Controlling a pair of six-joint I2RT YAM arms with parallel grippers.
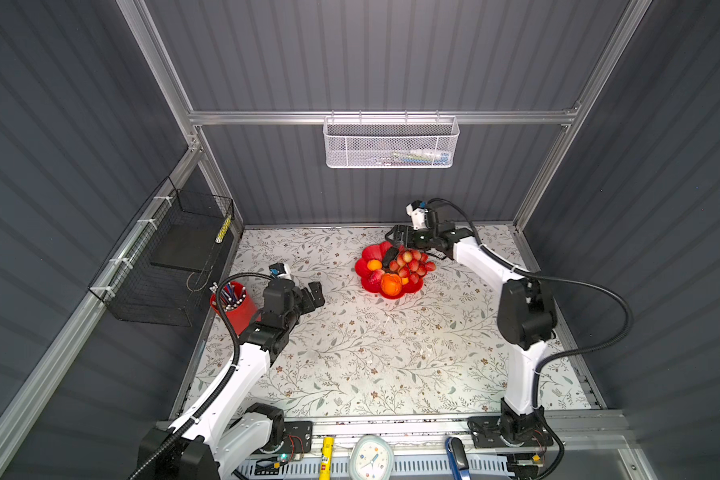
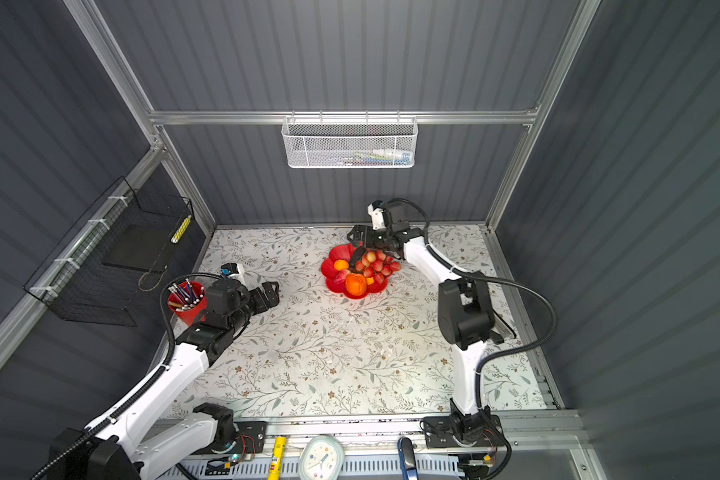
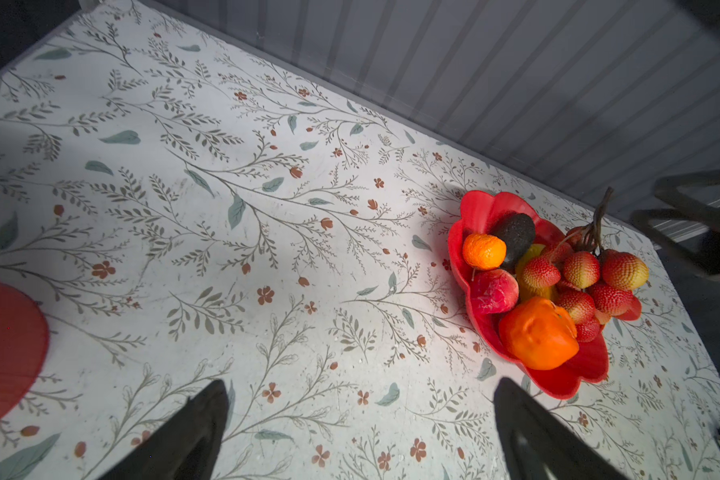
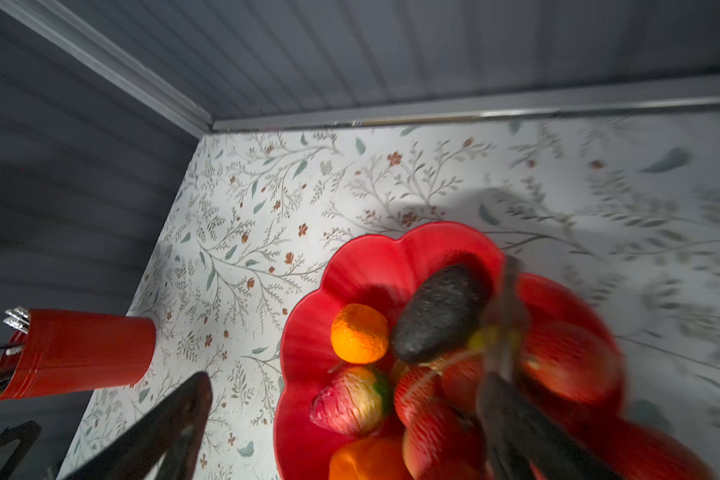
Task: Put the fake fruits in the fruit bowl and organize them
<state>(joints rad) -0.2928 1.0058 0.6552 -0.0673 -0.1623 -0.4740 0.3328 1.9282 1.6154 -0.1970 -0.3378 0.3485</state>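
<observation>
Fruits all lie in the glossy red flower-shaped plastic bowl (image 1: 371,251) near the table's far edge: small orange (image 1: 374,264), larger orange (image 1: 390,284), dark oval avocado (image 1: 390,257), pink-red peach (image 1: 376,276), and red grape bunch (image 1: 412,266) overhanging its right rim. I see my right gripper (image 1: 393,237) above the bowl's far side, jaws wide, empty; my left gripper (image 1: 313,296), also released, hangs beside the red pen cup (image 1: 242,309).
</observation>
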